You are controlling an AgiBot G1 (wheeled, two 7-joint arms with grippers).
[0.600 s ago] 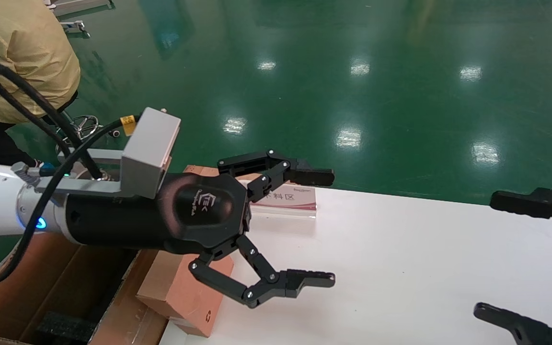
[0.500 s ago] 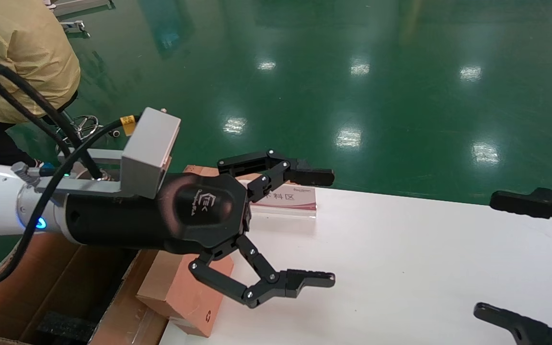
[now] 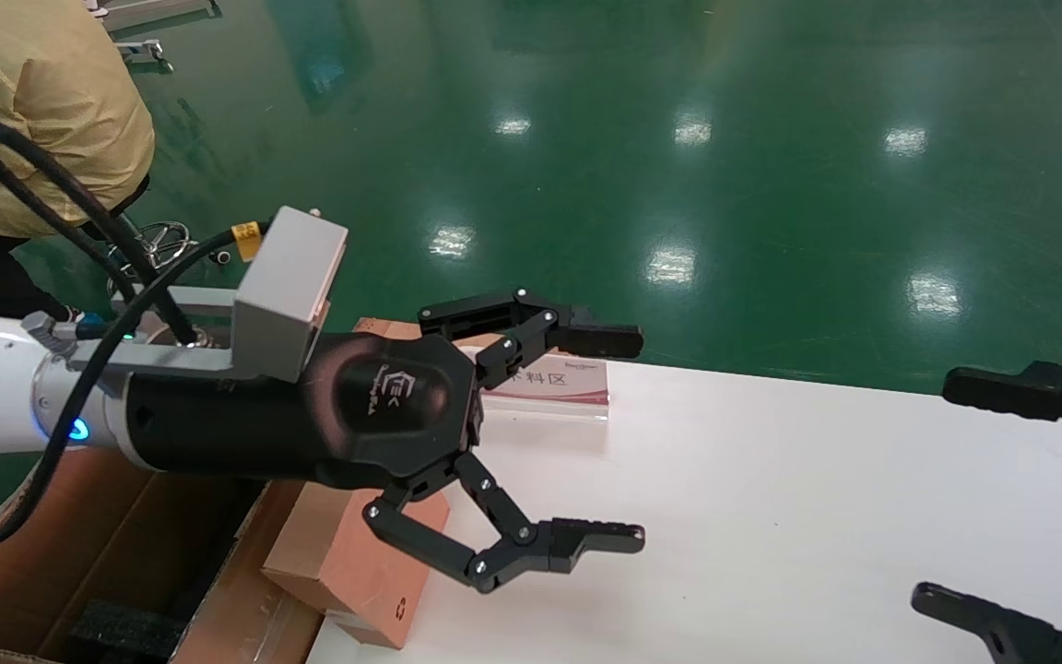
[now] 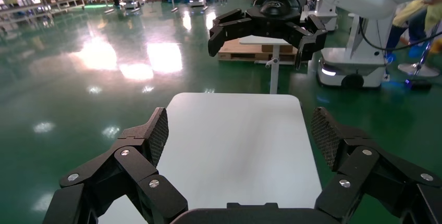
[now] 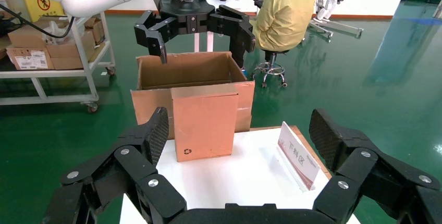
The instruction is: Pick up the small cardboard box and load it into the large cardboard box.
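Small cardboard box (image 3: pixel 347 563) stands at the left end of the white bench (image 3: pixel 771 535), at the edge next to the large cardboard box (image 3: pixel 79 563). In the right wrist view the small cardboard box (image 5: pixel 204 121) stands upright, long axis vertical, with one broad face and its black recycling mark low at a corner turned down the bench toward the right tool. Its back stands close against the front wall of the large cardboard box (image 5: pixel 156 78); whether they touch cannot be told.

Nothing differs from the frames of half a second ago: both arms and both boxes sit exactly where they were.

The left tool (image 3: pixel 623 438) hovers above the left end of the bench, over and past the small box, jaws spread wide and holding nothing. The right tool (image 3: pixel 964 498) waits at the right end of the bench, jaws also wide apart and empty.

A slanted sign card (image 3: pixel 554 380) stands on the far side of the bench, just beyond the small box. A person in a yellow coat (image 3: pixel 24 101) sits on a stool behind the large box, on the green floor (image 3: pixel 725 166). Black foam (image 3: pixel 125 627) lies inside the large box.
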